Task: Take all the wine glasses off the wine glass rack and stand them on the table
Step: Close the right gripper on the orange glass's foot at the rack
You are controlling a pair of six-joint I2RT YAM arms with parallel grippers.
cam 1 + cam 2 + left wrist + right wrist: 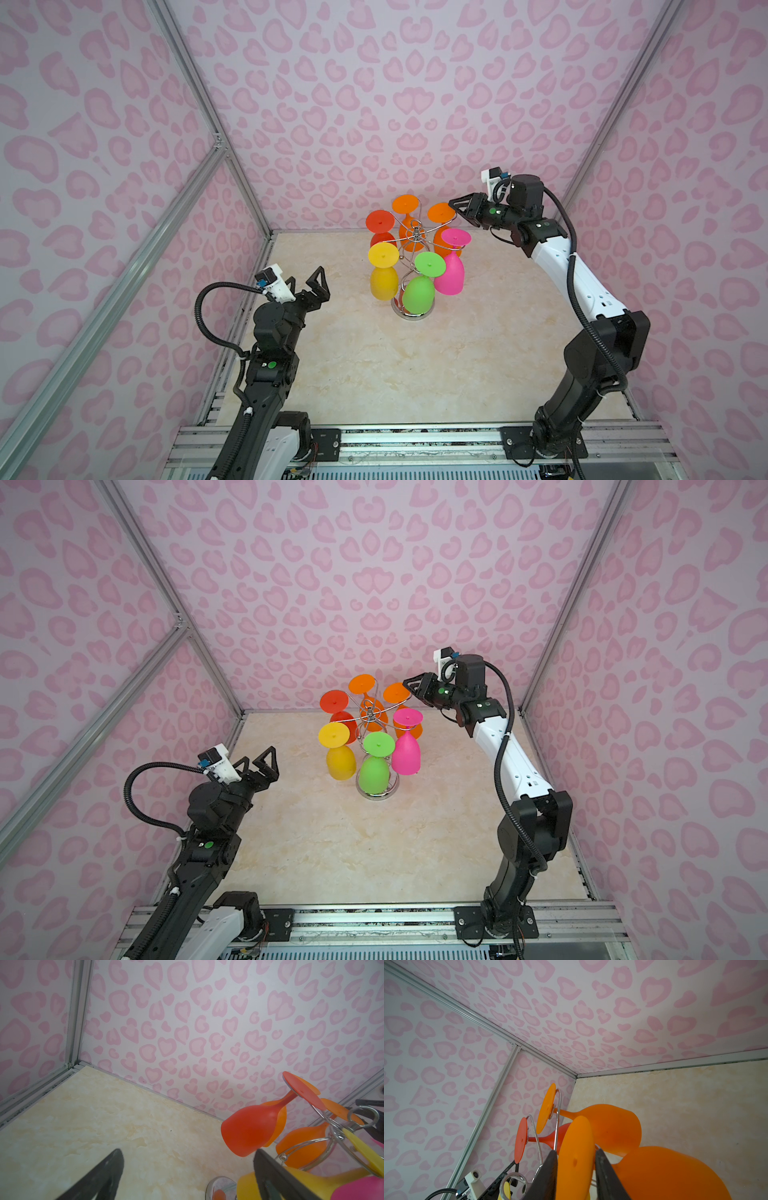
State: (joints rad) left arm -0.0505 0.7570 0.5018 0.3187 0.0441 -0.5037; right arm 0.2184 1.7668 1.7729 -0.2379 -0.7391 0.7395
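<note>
- My left gripper (305,279) hung over the near left of the marble-look table (374,365), jaws wide apart and empty.
- Mid-table stood the wine glass rack (414,237), shiny chrome wire on a round mirrored base, with bright glasses hanging bowl-down from its curled arms.
- At its far right arm, my right gripper (576,1154) sat with jaws narrow, not yet closed around the flat round foot of the orange wine glass (441,212).
- That glass looked smooth and matte. Its long axis ran upright, foot up, mouth toward the table.

Left hand (306,277) open, right hand (455,209) part open, outstretched
</note>
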